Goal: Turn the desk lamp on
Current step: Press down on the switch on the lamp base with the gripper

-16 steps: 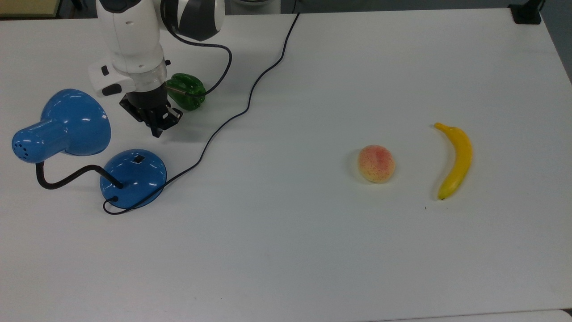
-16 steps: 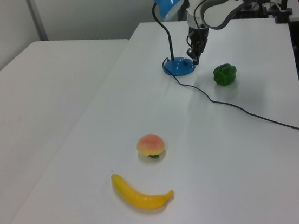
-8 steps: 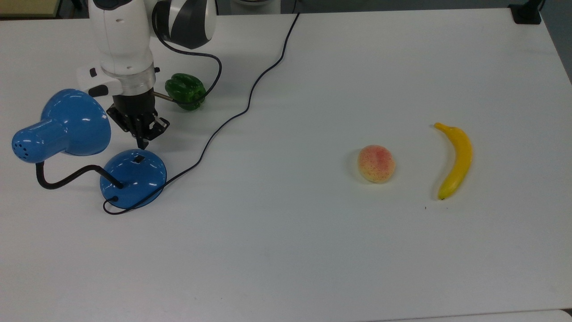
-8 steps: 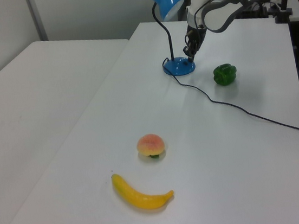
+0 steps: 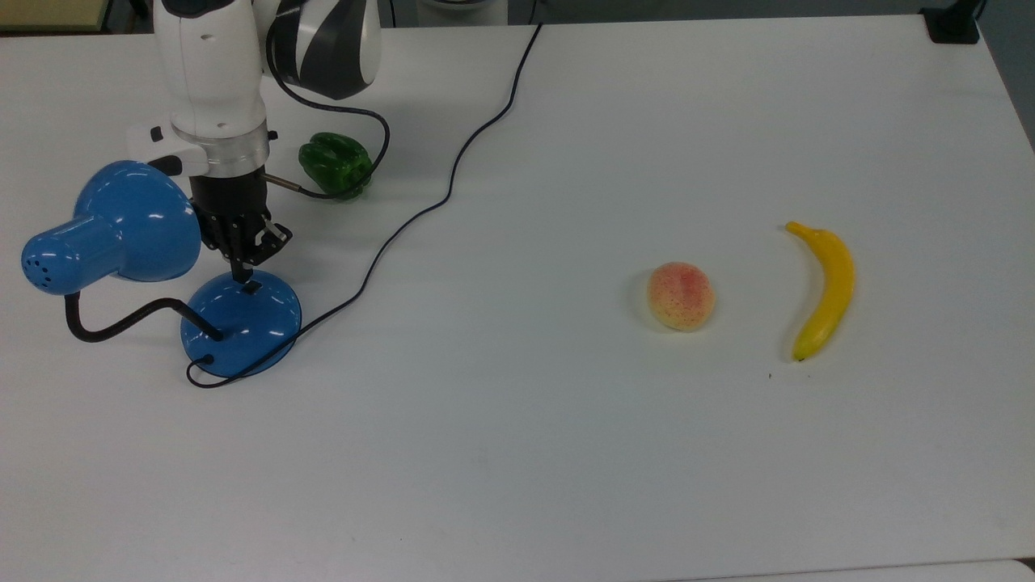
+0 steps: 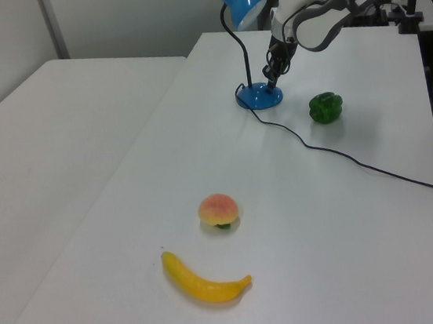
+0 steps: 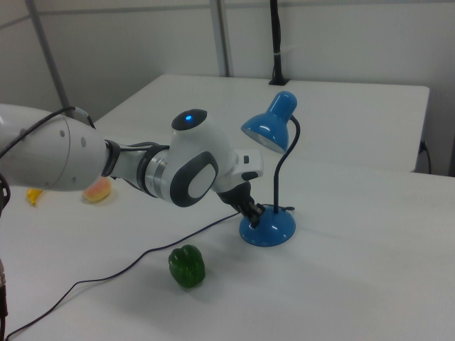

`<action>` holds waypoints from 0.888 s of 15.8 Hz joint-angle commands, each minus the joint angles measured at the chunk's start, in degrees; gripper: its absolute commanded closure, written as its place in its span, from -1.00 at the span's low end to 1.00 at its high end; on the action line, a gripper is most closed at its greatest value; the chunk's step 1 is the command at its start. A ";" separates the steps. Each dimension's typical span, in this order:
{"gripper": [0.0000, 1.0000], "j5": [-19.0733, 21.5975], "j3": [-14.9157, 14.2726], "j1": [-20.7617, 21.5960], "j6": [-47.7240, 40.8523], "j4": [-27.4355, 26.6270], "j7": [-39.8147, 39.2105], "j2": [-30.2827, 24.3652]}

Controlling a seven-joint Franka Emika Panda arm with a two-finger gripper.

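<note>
We see the lamp at the top view's left end of the white surface. Its round base sits flat, the black neck curls out from it, and the shade hangs over the surface just beside the arm. The cord runs from the base away across the surface toward the top view's upper edge.

The tool points down at the base, its tip right at the small black switch on the dome. Its fingers look clenched together into a single point, grasping nothing. In the left view the tool meets the top of the base, and in the right view the tool also reaches the dome; we cannot tell whether it is touching the switch or sitting just above it.

We judge the approach done: the tip is lined up over the switch. What is left is the press itself, and we see no glow from the shade in any view, so the lamp reads as unlit.

A green pepper lies near the arm, well apart from a peach and a banana at the top view's right
</note>
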 commanded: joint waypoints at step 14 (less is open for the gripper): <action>1.00 -0.88 -0.10 0.10 5.18 1.22 1.04 3.00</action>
